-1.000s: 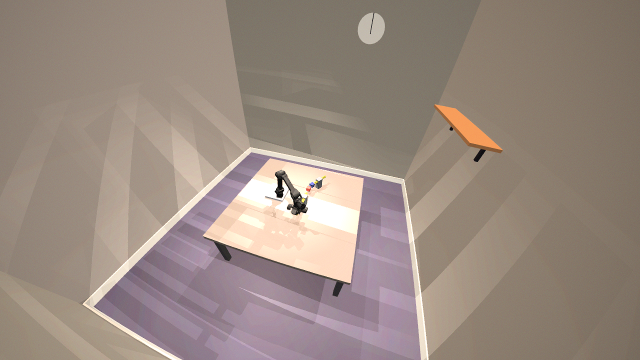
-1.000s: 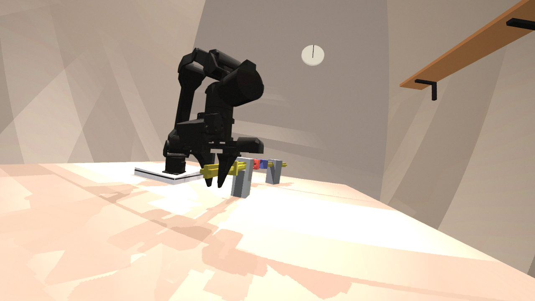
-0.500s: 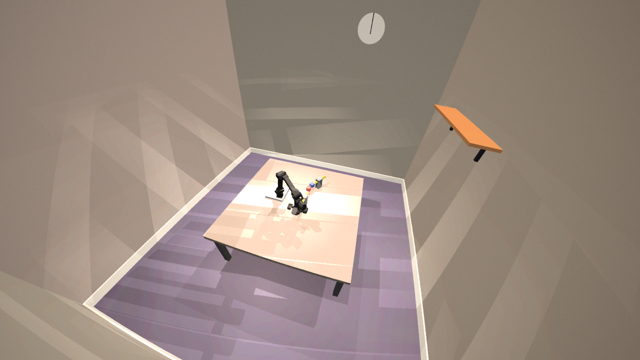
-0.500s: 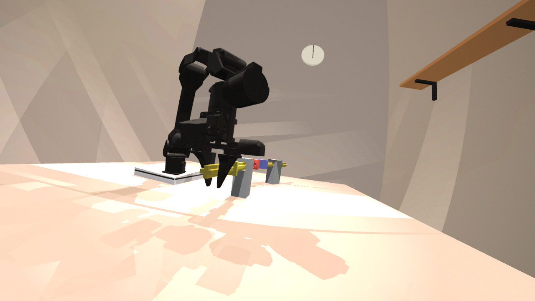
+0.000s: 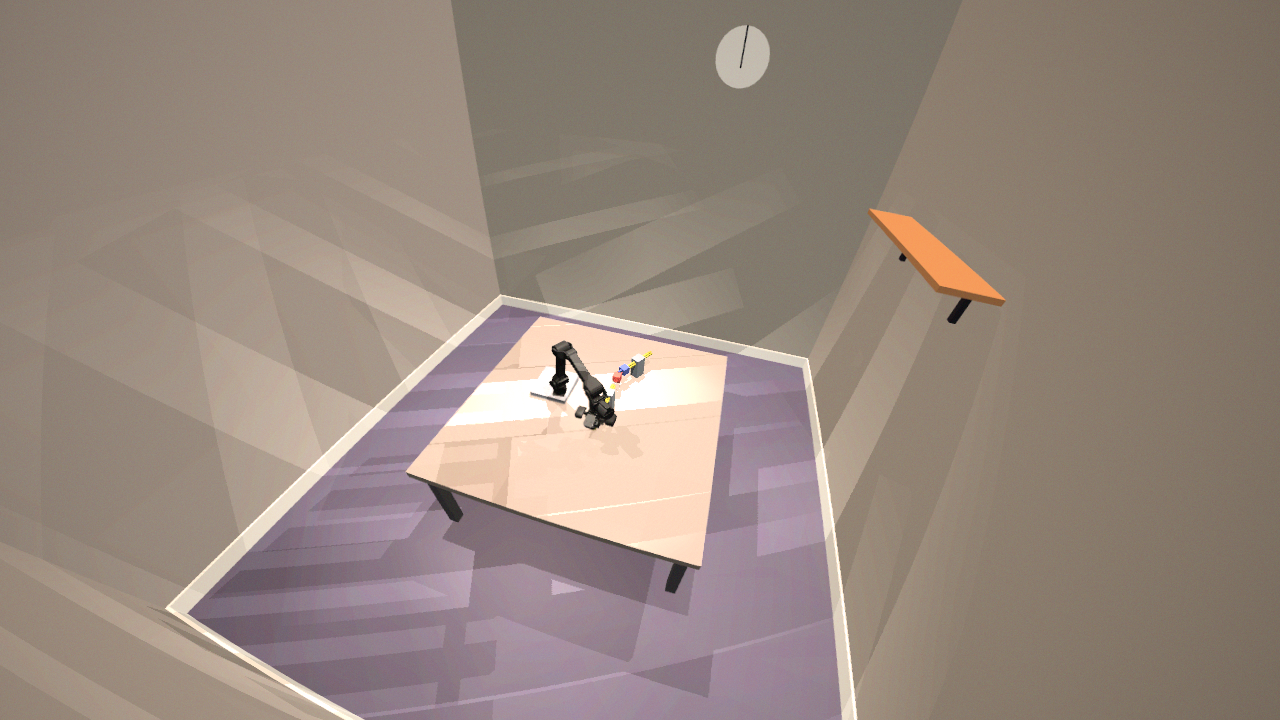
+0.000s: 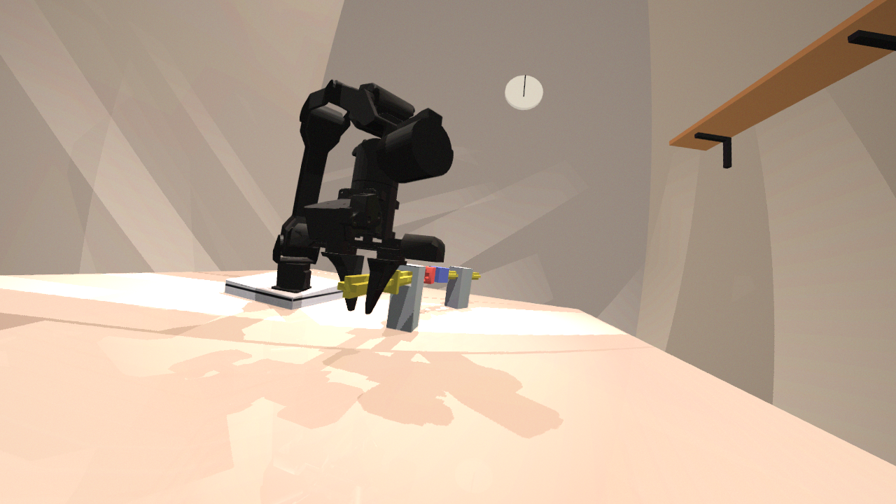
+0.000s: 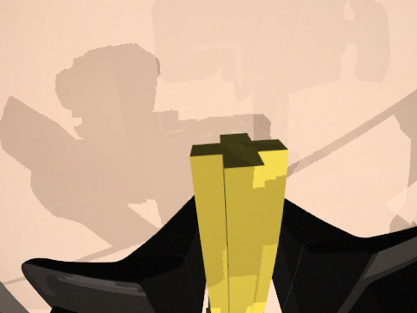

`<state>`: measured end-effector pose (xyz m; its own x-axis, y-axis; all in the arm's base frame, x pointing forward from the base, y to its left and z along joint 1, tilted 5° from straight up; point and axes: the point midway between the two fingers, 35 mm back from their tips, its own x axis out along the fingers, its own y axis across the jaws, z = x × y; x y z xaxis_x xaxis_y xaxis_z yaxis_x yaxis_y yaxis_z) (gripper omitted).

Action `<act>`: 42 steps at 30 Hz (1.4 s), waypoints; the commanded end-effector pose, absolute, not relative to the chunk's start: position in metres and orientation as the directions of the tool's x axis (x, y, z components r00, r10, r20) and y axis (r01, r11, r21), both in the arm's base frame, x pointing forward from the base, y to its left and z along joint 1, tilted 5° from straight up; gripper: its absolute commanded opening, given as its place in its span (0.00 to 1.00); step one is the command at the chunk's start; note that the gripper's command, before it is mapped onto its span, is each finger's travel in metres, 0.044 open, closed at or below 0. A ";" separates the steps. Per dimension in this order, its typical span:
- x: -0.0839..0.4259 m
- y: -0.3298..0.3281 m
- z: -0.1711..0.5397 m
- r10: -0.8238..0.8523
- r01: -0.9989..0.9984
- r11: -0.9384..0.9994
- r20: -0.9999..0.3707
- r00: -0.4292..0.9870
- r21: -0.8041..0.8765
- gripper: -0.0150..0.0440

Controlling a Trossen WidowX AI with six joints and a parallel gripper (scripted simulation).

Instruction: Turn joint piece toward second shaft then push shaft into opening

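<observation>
My gripper (image 6: 359, 297) is shut on the second shaft (image 6: 376, 285) (image 7: 243, 209), a yellow cross-shaped bar. Its fingers stand on either side, and its free end sticks out past them. The shaft's raised collar (image 6: 394, 283) is close to the near grey block (image 6: 404, 306), which carries the shaft. Beyond this block is the red joint piece (image 5: 617, 377) (image 6: 430, 274), hinged to a blue part (image 5: 623, 368) (image 6: 442, 274). The first yellow shaft (image 5: 648, 354) (image 6: 476, 276) runs through the far grey block (image 5: 637, 367) (image 6: 459, 289). Whether the second shaft's tip is inside the red opening cannot be told.
The arm's white base plate (image 6: 250, 290) lies on the pale table (image 5: 572, 474) (image 6: 438, 463), left of the blocks. Patches of light and shadow cross the table top. An orange shelf (image 5: 935, 255) (image 6: 782, 78) and a round clock (image 5: 742, 76) (image 6: 523, 103) are on the walls.
</observation>
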<state>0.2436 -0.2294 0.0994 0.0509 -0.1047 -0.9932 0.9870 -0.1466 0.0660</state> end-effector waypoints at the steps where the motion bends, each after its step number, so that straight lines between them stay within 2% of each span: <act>1: 0.245 -0.223 0.098 -0.104 0.987 -0.150 -0.994 0.042 0.057 0.25; 42: 0.254 -0.164 0.092 -0.099 0.987 -0.151 -0.994 0.036 0.051 0.25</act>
<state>0.2533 -0.1692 0.0930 0.0358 -0.0972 -0.9946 0.9873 -0.1505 0.0503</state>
